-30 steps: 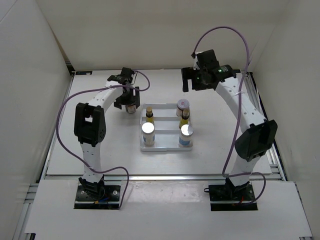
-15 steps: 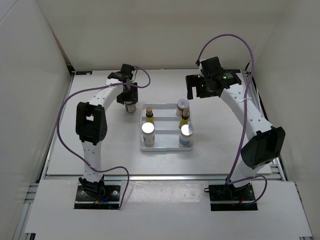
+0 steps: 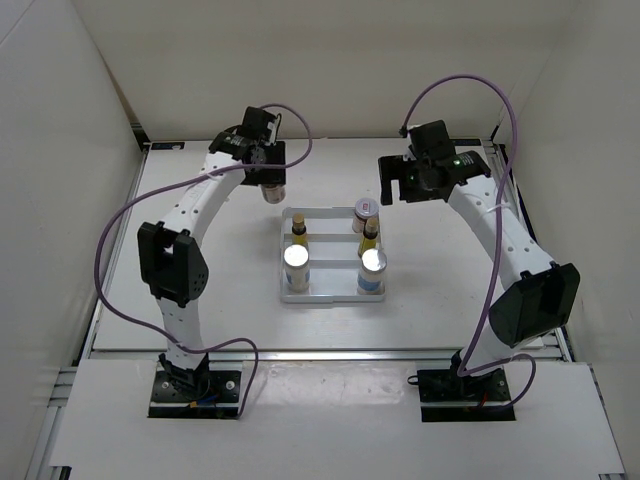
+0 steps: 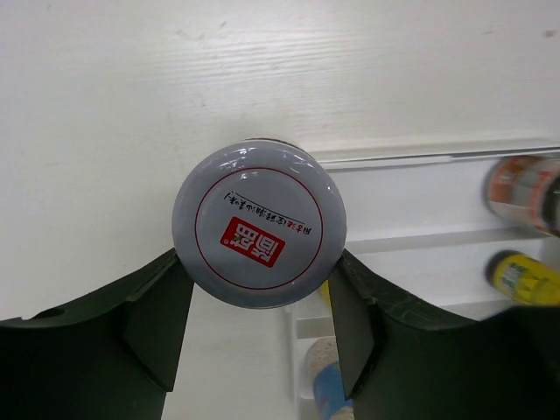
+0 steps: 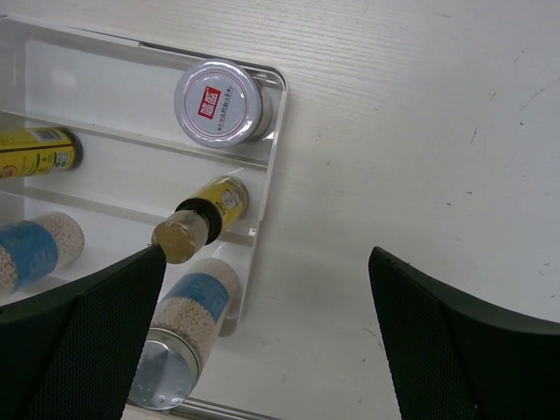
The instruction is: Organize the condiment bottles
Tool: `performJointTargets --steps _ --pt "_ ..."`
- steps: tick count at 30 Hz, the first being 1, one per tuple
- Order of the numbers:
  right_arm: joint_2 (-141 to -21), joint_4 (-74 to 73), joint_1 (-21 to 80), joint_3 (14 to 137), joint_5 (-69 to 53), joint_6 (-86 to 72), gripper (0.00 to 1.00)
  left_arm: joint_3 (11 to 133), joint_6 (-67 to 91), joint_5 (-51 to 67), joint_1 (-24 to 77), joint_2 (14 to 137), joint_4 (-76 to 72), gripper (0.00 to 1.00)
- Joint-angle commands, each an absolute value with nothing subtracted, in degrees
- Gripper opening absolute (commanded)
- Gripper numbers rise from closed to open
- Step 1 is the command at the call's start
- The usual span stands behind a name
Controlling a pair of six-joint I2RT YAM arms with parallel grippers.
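The left claw (image 4: 260,267) pinches a brown jar (image 4: 260,234) by its lid, just behind the back-left corner of the tray (image 3: 325,222); the right claw (image 5: 267,254) hangs open. Keep it upright, centre it over the empty slot beside the other jar (image 3: 367,208), then lower straight.

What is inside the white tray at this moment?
Five bottles: two white cylinders near, two yellow-and-black bottles in the middle, one grey-lidded jar far right; the far left place looks bare. The tray floor under them is hidden. The second jar is in the left gripper.
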State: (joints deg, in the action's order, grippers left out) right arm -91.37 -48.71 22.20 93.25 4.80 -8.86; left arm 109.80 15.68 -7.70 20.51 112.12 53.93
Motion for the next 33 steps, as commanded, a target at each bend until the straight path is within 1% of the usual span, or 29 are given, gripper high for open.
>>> performJointTargets --steps 1,3,6,14,20,23,26,27,32,33 --pt "-89.3 -47.11 21.88 92.47 5.54 -9.93 1.0 114.69 15.21 -5.27 23.46 106.35 51.24 0.19" --pt "-88.77 -47.11 21.36 92.46 5.54 -9.93 1.0 115.31 15.21 -4.75 25.48 106.87 51.24 0.19" --pt "-88.24 -47.11 21.36 91.85 5.54 -9.93 1.0 115.31 15.73 -3.61 27.85 108.11 51.24 0.16" --pt "-86.4 -47.11 19.78 90.18 4.31 -10.46 1.0 110.13 16.87 -4.22 30.76 111.26 50.19 0.15" --pt "-84.56 -47.11 19.78 88.42 3.78 -10.99 1.0 106.44 16.87 -6.06 30.76 113.37 47.64 0.19" --pt "-83.33 -47.11 19.78 87.11 2.99 -11.51 1.0 105.82 16.26 -6.68 30.76 114.43 46.32 0.19" --pt "-82.62 -47.11 19.78 85.61 1.68 -12.04 1.0 105.29 15.73 -8.0 30.76 115.83 45.79 0.23" --pt "-82.62 -47.11 19.78 84.82 1.67 -12.04 1.0 105.29 15.73 -8.52 30.76 115.84 45.79 0.26" --pt "-82.09 -47.11 19.78 83.5 0.44 -13.26 1.0 105.29 15.73 -9.14 30.76 117.07 45.79 0.76" --pt "-82.09 -47.11 19.78 83.5 0.44 -13.27 1.0 104.77 15.73 -9.75 30.76 116.55 45.79 0.77"
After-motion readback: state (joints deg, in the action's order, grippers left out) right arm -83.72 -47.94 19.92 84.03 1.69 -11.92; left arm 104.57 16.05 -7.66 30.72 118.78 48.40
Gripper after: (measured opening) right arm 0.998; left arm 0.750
